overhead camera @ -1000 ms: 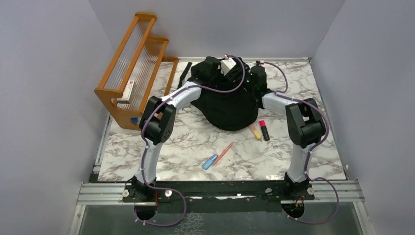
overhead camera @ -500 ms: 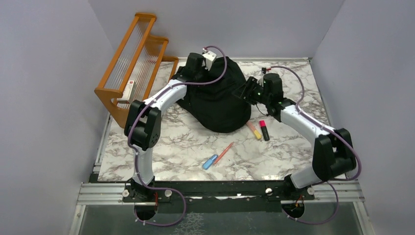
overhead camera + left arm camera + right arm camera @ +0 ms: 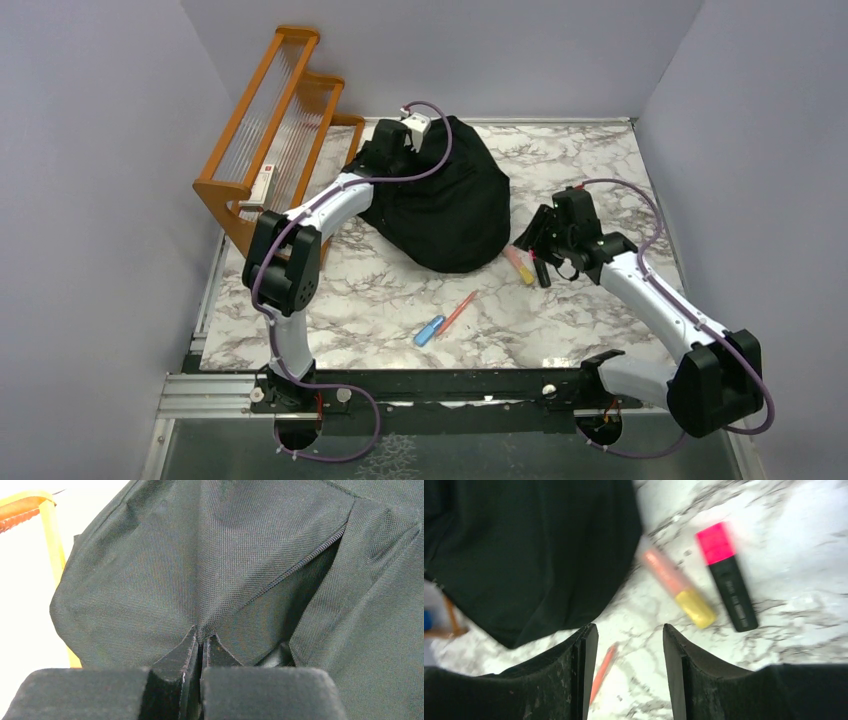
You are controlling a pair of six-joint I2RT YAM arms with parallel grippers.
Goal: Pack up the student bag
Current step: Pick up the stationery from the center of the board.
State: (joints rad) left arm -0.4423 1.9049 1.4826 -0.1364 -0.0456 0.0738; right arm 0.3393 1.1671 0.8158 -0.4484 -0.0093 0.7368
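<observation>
- Student bag (image 3: 445,210): table's 12 o'clock, slumped, zip parted.
- Left gripper (image 3: 201,642): clamped on bag fabric beside the zip.
- Right gripper (image 3: 629,635): wide, empty; has left the bag, hovers by pink highlighter (image 3: 726,575) at bag's 4 o'clock; pickup likely next.

The bag (image 3: 450,200) is a large, soft, black woven-fabric backpack, slumped in a rounded heap at the far middle of the table (image 3: 400,290), its curved lower edge towards the near side. Its far-left upper part is drawn up into a peak, where the left gripper (image 3: 201,641) pinches a fold of cloth between closed fingers; creases fan out from that point. In the left wrist view a zip (image 3: 300,562) runs diagonally across the cloth and gapes open, with only dark fabric visible inside the gap.
</observation>
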